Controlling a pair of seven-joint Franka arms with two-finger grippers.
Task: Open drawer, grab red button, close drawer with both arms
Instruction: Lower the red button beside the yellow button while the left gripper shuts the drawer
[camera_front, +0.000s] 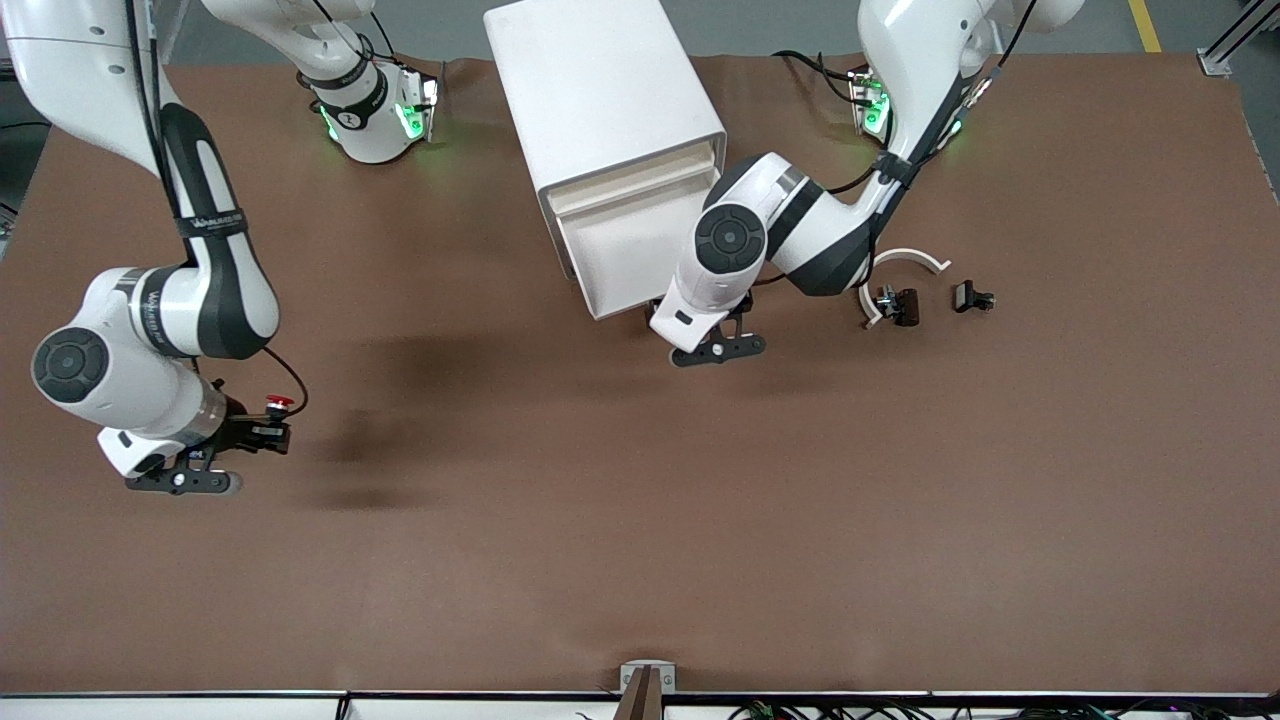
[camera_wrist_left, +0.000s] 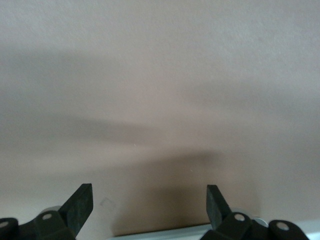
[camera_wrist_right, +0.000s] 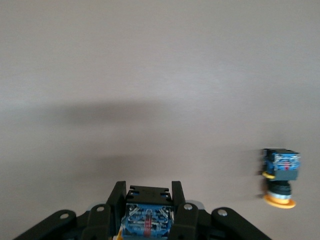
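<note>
Right gripper (camera_front: 262, 432), lower left of frame, clenches the button (camera_wrist_right: 146, 215); left gripper (camera_wrist_left: 149, 206) spread wide, mid-frame.

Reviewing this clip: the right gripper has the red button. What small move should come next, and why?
Probably the left gripper pushing the drawer shut. The right gripper already clamps the button above the table, while the drawer front is open and the open left gripper sits just before it.

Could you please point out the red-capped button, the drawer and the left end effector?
button (camera_front: 279, 403), front view, red cap.
drawer (camera_front: 625, 250), front view, white inner floor.
left end effector (camera_wrist_left: 149, 204), left wrist view, midway between open fingertips.
</note>
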